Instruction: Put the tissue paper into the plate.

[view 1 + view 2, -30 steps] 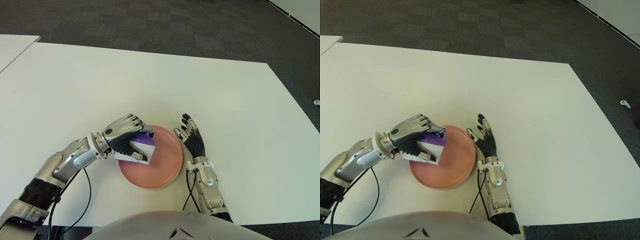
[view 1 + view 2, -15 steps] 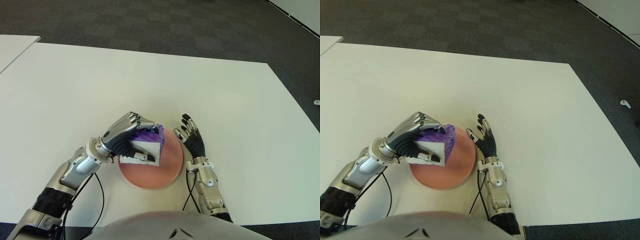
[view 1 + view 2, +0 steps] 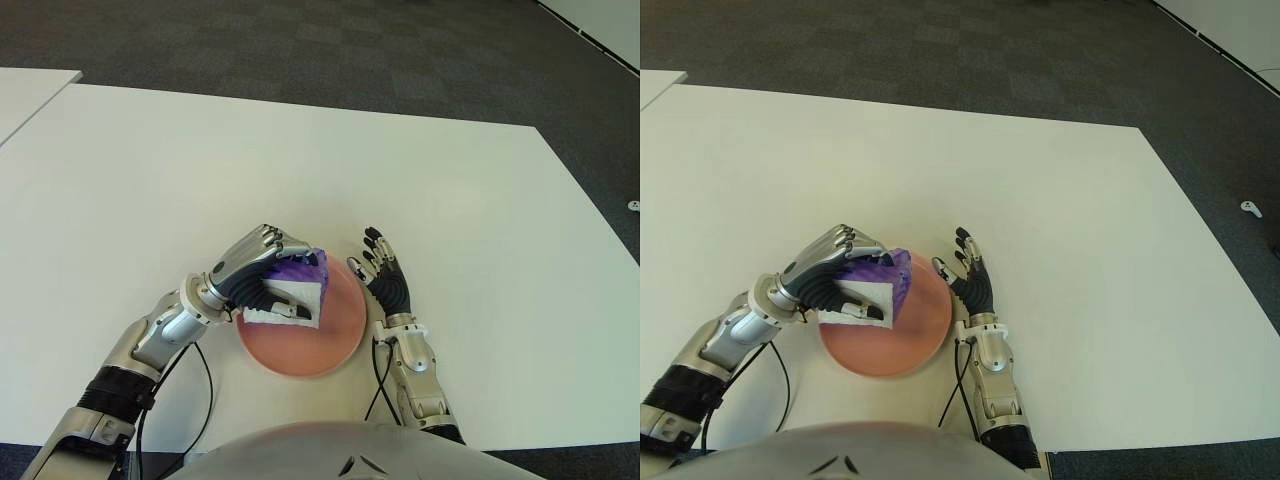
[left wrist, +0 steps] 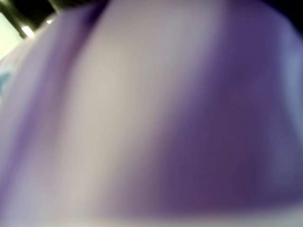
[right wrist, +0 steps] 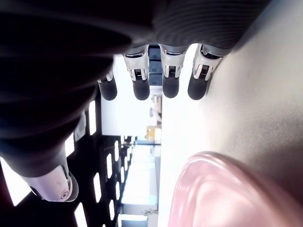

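Moved: since a second ago the tissue paper pack (image 3: 291, 287) has been carried from the plate's left rim to over the plate's left half, and tipped up.
Left hand: the left hand (image 3: 262, 278) is wrapped tight around the pack, held above the plate (image 3: 335, 345).
Right hand: the right hand (image 3: 386, 283) shows just right of the plate, fingers spread, nothing held.
Counter: the plate sits on the white counter (image 3: 400, 180).
How it will handle: likely light, soft and squashy, with a slippery wrapper.
Where to hold: best held across its wide sides, not by a corner.
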Motion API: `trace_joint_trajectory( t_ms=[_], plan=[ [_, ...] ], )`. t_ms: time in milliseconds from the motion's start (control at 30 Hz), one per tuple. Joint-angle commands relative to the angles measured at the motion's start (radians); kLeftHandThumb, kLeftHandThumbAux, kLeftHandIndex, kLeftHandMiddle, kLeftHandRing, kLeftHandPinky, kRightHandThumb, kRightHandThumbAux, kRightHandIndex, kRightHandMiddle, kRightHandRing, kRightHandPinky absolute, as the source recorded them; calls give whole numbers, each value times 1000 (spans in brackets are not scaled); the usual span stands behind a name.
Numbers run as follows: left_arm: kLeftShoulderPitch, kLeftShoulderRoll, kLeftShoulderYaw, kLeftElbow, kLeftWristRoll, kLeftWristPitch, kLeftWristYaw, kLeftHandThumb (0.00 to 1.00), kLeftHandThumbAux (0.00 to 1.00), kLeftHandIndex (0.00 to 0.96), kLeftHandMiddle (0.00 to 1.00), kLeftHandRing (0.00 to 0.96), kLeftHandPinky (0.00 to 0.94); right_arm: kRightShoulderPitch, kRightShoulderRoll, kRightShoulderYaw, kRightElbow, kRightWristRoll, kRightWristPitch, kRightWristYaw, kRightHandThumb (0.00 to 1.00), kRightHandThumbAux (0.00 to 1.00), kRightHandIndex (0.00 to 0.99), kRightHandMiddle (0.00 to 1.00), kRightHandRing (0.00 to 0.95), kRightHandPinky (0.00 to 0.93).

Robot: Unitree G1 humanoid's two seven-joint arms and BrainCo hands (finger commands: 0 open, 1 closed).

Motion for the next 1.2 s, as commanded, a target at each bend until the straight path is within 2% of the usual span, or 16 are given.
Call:
trace_joint_trajectory(
  t_ms=[33, 400, 533, 667, 800, 1200],
  plan=[
    [-17, -15, 1, 44, 35, -27, 42, 750, 698, 442, 840, 838, 826, 65, -3, 3, 90, 5, 82, 9, 0, 642, 0, 6, 0, 0],
    [-47, -22, -11, 103, 66, -36, 54, 750, 699, 442, 842, 842, 836, 70, -6, 2, 85, 7, 86, 13, 0, 647, 0, 3, 0, 0],
    [-84, -19, -20, 177, 183, -30, 141, 749, 699, 442, 842, 842, 827, 71, -4, 0, 86, 10, 85, 12, 0, 659, 0, 6, 0, 0],
    [-95, -10, -30, 199, 276, -11, 241, 748, 699, 442, 840, 840, 823, 73, -4, 1, 84, 11, 85, 13, 0, 666, 0, 8, 0, 0],
    [-100, -4, -53, 221, 384, 40, 383, 747, 700, 442, 838, 837, 815, 74, -4, 0, 86, 10, 79, 13, 0, 675, 0, 11, 0, 0],
    [-102, 26, -166, 242, 505, 118, 602, 728, 703, 442, 779, 782, 730, 75, 4, -4, 90, 19, 75, 14, 0, 708, 0, 15, 0, 2]
  ],
)
